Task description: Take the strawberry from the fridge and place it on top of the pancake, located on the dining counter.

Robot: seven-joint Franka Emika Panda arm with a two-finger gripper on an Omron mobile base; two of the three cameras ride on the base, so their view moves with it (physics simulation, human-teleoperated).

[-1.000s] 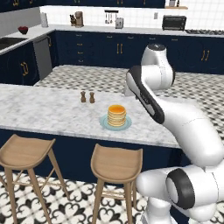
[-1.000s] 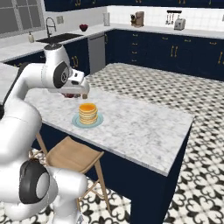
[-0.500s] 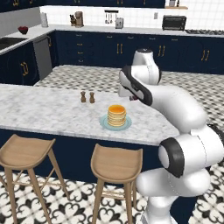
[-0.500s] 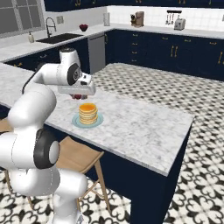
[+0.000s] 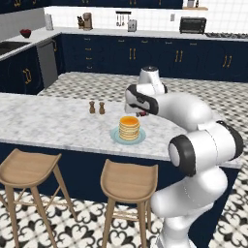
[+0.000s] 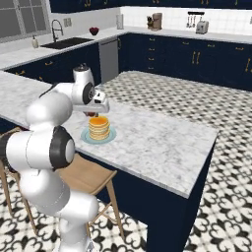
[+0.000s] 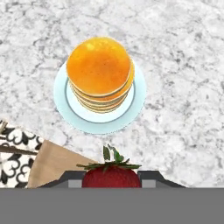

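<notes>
Swung closer over the pancake [image 7: 99, 72], the hand [image 7: 111, 177] pinches the strawberry [image 7: 111, 174]: light, soft, bruisable, held by its sides.

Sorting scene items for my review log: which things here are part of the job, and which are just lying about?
Job:
strawberry, held in the gripper
pancake on its plate
dining counter

Lying about:
two shakers
stools
toaster oven
sink
</notes>
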